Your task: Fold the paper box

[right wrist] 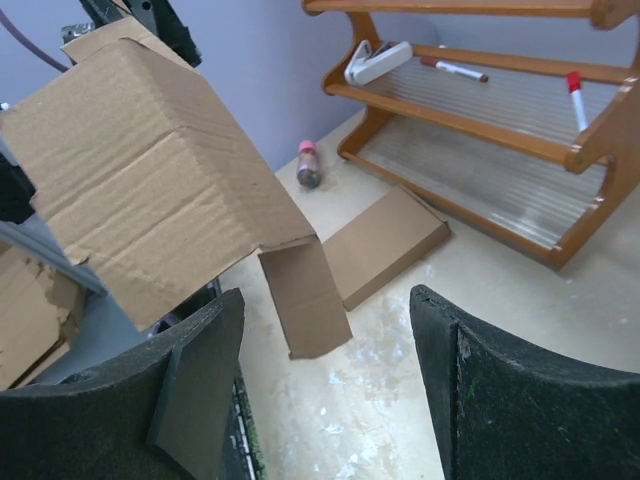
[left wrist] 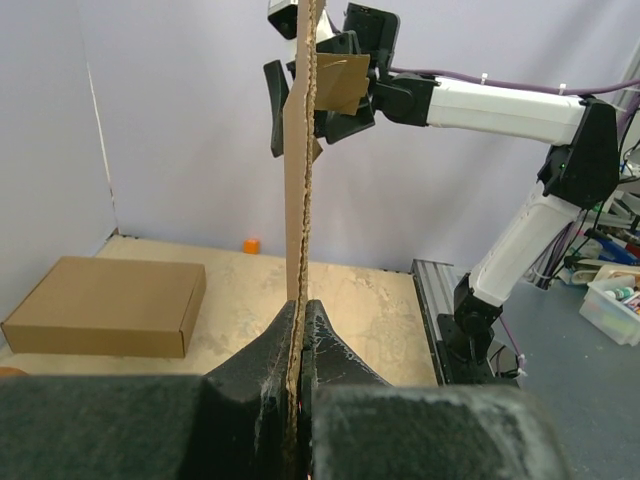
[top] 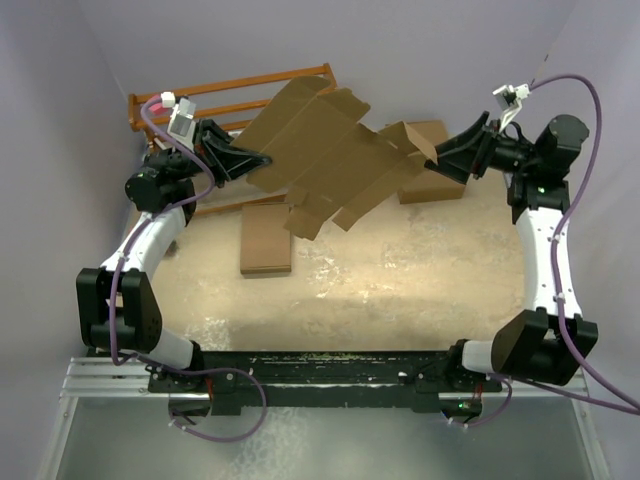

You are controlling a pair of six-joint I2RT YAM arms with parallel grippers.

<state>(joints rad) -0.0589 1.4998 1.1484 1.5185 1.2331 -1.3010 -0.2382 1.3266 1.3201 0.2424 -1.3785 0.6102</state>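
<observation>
Robotics lab: table-bolted arms (top: 545,250), purple partition walls (top: 420,40).

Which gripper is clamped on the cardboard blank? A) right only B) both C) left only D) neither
C: the left gripper is shut on the edge of the paper box, while the right gripper has its fingers wide apart, not closed on it.

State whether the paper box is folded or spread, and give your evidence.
Mostly spread: the paper box hangs as a flat blank, flaps out; the left gripper pinches its edge.
</observation>
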